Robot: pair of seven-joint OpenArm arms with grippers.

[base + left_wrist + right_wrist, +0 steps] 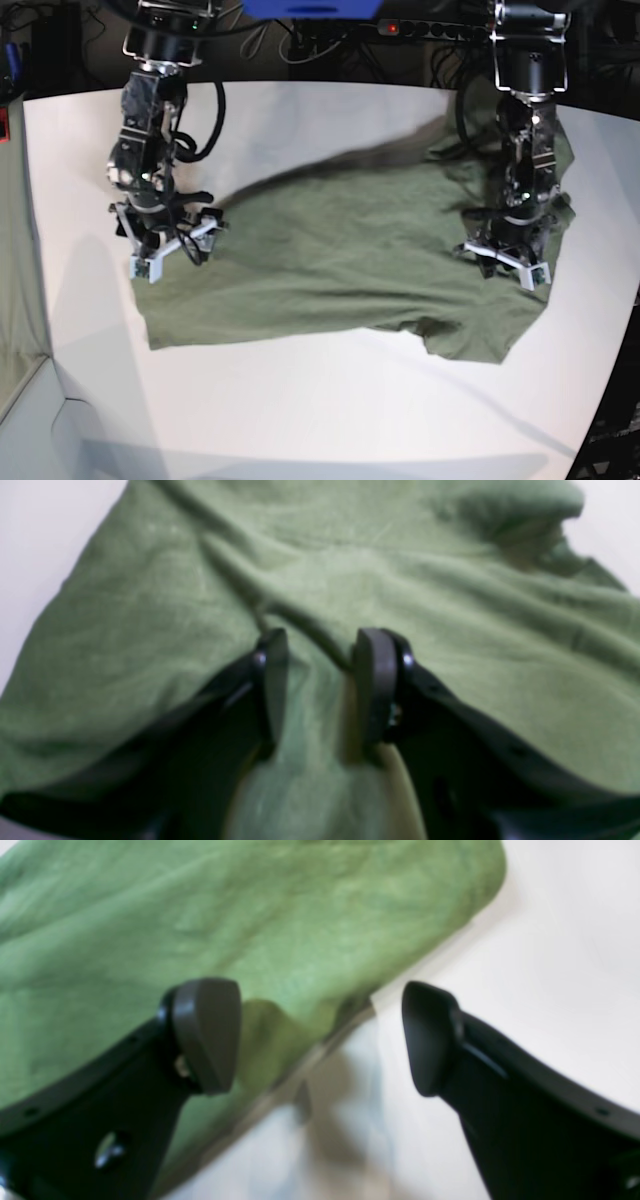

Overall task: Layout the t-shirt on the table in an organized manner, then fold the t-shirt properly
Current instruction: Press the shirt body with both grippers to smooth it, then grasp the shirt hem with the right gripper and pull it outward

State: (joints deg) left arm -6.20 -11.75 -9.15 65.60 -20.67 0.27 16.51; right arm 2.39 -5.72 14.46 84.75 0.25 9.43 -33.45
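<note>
The olive-green t-shirt (340, 260) lies spread across the white table (320, 400), wrinkled, with its upper edge folded over. My left gripper (505, 258) stands on the shirt's right part in the base view. In the left wrist view its jaws (320, 680) are part open over a raised fold of the t-shirt (350, 570), and creases run out from there. My right gripper (165, 248) is at the shirt's left edge. In the right wrist view it (320, 1035) is wide open over the t-shirt's (250, 915) edge and bare table (550, 940), holding nothing.
A pale grey-green cloth strip (15, 250) hangs at the far left. Dark floor with cables and a power strip (430, 28) lies behind the table. The table's curved edge (610, 400) runs down the right side, close to the shirt.
</note>
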